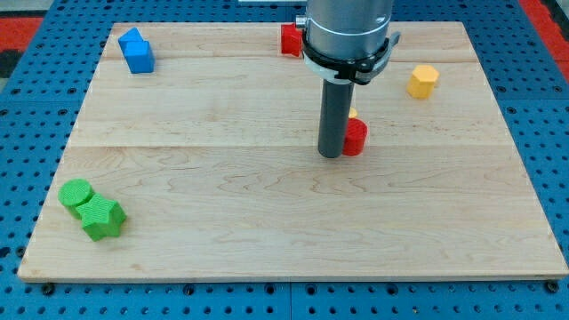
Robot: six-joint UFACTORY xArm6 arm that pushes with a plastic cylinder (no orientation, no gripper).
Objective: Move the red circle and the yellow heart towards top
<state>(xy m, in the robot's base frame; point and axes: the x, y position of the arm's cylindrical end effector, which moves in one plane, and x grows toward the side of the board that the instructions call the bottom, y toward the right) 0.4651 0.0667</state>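
Observation:
My tip [331,155] rests on the wooden board [284,231] near its middle, touching or almost touching the left side of the red circle [356,138]. A small bit of the yellow heart [353,114] shows just above the red circle; most of it is hidden behind the rod. The rod and the arm's grey body come down from the view's top.
A second red block [290,40] sits at the top edge, partly hidden by the arm. A yellow hexagon [423,81] lies at the upper right. A blue block [137,51] is at the top left. A green circle [76,193] and a green star [102,219] lie at the lower left.

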